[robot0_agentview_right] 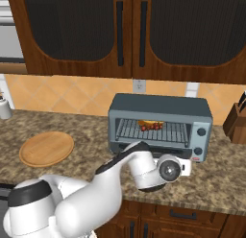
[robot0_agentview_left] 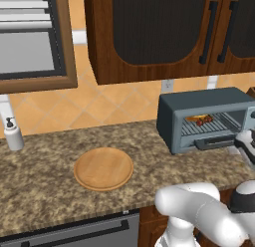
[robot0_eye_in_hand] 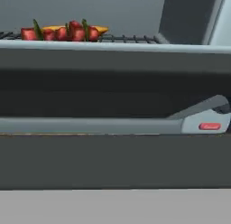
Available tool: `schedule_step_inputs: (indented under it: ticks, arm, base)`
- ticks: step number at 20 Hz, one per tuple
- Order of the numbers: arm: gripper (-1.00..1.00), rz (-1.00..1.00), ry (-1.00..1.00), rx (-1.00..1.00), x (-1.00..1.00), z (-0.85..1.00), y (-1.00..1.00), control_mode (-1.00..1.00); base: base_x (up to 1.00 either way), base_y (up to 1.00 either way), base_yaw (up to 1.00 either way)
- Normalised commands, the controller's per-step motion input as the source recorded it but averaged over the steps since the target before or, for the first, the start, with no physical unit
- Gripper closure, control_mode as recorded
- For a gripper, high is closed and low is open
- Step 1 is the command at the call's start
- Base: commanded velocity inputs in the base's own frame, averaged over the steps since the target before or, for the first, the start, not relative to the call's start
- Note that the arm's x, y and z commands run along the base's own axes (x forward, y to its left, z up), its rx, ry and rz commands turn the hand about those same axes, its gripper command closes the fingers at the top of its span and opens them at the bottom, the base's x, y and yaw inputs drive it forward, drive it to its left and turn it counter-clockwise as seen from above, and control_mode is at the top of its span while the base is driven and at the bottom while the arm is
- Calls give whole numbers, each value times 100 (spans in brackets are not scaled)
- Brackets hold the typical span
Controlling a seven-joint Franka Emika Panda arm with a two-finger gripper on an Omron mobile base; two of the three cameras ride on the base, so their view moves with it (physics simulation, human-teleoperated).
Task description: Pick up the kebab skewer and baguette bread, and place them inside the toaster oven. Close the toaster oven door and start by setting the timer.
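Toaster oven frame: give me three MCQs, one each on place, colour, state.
1. Where is the kebab skewer?
A. on the wooden plate
B. on the rack inside the toaster oven
C. on the counter

2. What colour is the baguette bread?
A. golden-yellow
B. white
C. green

3. The toaster oven door is:
A. shut
B. folded down open
C. removed

Key: 1 B, it lies on the wire rack; 2 A, yellow shows behind the skewer; 3 B, the rack is exposed and the door hangs below.

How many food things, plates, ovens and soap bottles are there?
Food: 2, the kebab skewer and the baguette bread, on the rack inside the toaster oven
Wooden plate: 1
Toaster oven: 1
Soap bottle: 1
Total: 5
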Motion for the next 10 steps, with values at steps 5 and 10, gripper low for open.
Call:
schedule_step_inputs:
  ticks: [5,10]
  arm:
    - [-100,0,0,0,49,38,0,-100]
    - [-100,0,0,0,53,33,0,-100]
  base:
    - [0,0,0]
    - [0,0,0]
